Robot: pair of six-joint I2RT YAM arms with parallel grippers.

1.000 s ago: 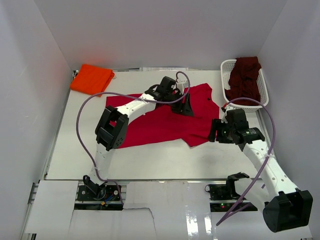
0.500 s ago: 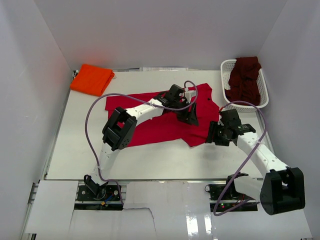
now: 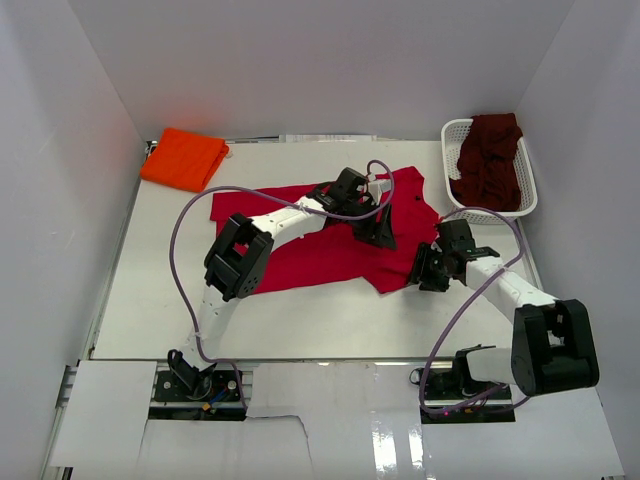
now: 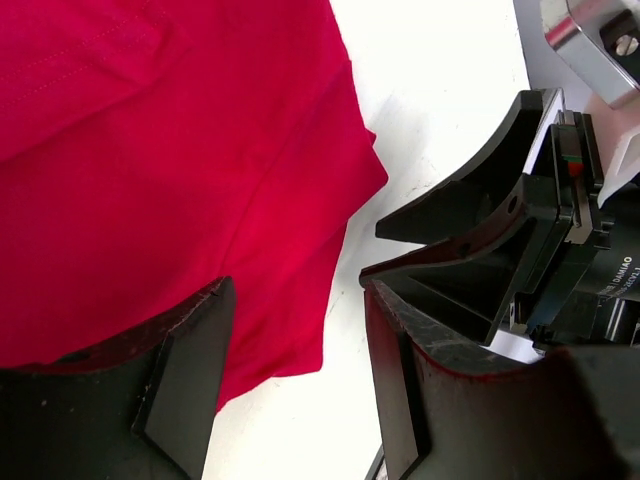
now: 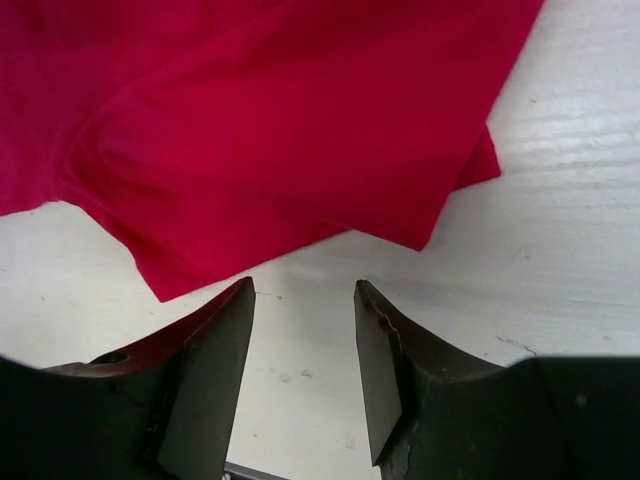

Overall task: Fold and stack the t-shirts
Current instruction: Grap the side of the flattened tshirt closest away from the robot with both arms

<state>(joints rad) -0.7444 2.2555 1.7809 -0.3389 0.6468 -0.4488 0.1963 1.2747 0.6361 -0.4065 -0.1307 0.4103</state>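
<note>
A plain bright red t-shirt [image 3: 330,258] shows against the white table [image 3: 300,320], near a plain bright orange t-shirt [image 3: 183,158]. A dark maroon t-shirt [image 3: 490,160] fills a white lattice basket [image 3: 449,150], and purple cables [image 3: 173,240] trail.

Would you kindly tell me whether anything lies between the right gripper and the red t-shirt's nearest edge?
Nothing visible does: only a strip of white table separates the open right gripper from the red t-shirt just ahead.
</note>
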